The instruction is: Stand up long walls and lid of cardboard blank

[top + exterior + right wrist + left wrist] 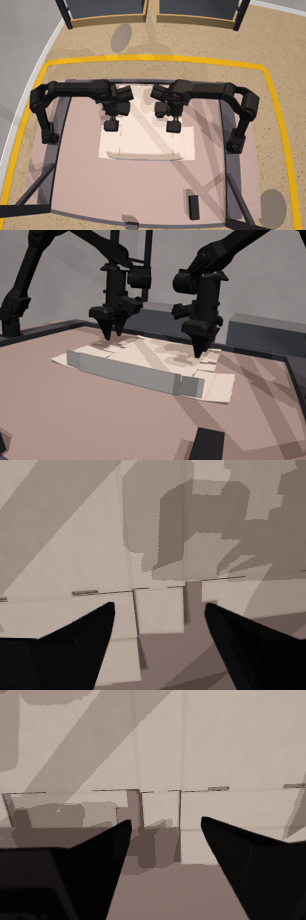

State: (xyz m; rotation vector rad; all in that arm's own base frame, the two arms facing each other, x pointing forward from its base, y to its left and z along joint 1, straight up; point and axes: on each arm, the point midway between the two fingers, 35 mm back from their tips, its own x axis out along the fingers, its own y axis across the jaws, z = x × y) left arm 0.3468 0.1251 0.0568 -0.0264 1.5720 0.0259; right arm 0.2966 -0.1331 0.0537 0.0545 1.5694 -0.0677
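With both left gripper (111, 117) (113, 337) (165, 822) and right gripper (176, 117) (201, 354) (160, 608) spread and empty over the blank (145, 140) (150, 357) (240, 740) (90, 550), mid-frame up top, I'd pinch the far wall's two sides and lift evenly.

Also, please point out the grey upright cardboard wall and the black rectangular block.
Grey upright cardboard wall (146, 156) (130, 373): top, exterior; its long face.
Black rectangular block (194, 207) (208, 445): top, exterior; its upper face.

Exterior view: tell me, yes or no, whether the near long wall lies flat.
No, the near long wall stands up along the near edge of the blank.
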